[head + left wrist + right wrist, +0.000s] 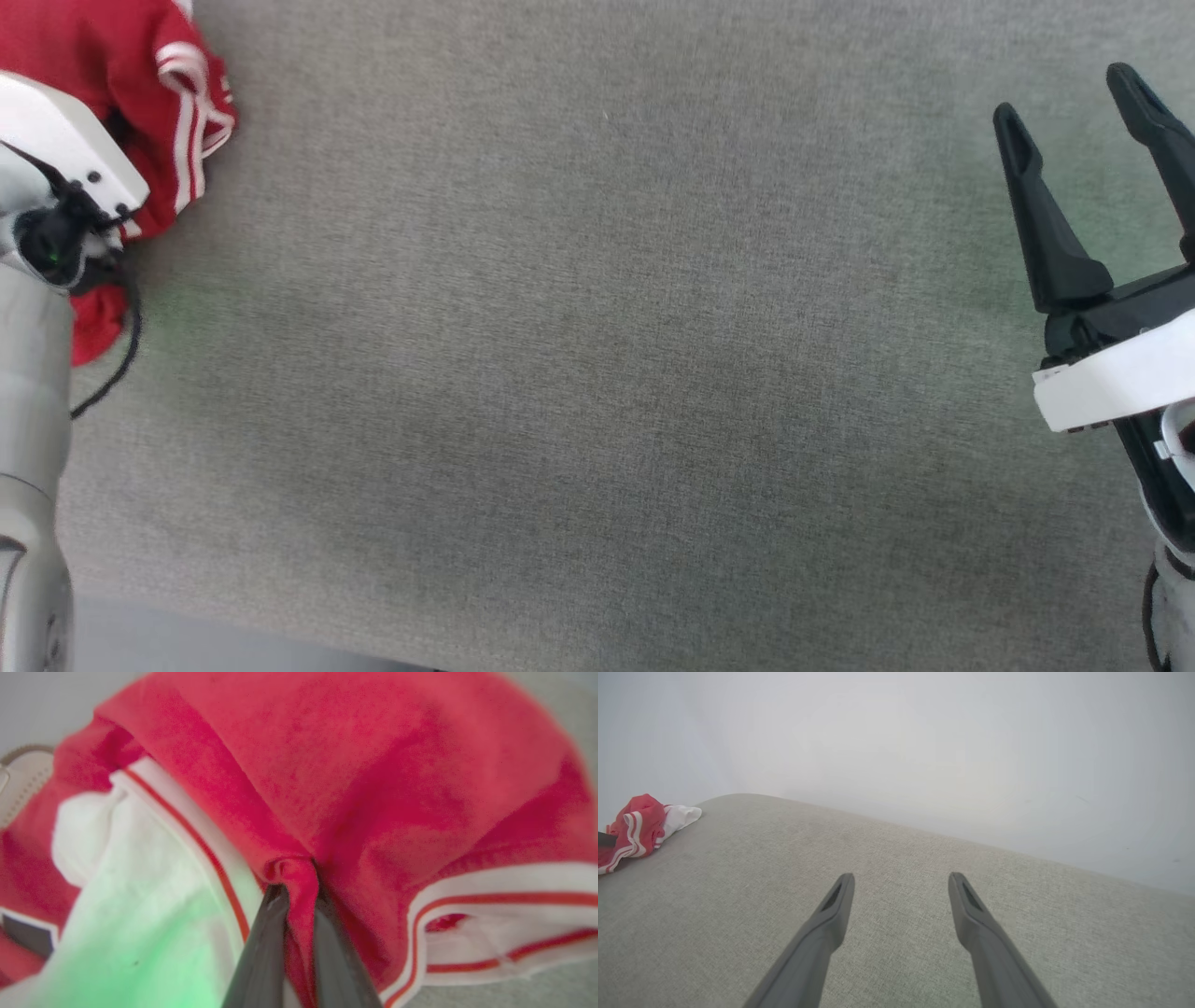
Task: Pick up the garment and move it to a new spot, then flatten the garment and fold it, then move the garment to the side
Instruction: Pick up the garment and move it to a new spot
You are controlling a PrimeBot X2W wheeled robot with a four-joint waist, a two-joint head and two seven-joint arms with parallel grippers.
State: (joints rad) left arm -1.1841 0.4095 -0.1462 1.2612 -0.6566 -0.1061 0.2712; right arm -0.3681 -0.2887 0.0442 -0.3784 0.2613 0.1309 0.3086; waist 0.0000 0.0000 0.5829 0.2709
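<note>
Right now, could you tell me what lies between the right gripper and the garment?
Bare grey fabric surface runs from the right gripper to the garment, as the head view shows.

grey fabric surface (597,373) w/ crumpled garment (103,47)

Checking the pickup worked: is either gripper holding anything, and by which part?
The left gripper pinches the garment by a small fold of its red fabric, caught between the fingers. The right gripper is open, holding nothing.

A grey woven fabric surface (597,373) is lying under soft, even light, a plain pale wall (924,742) rising behind it.
</note>
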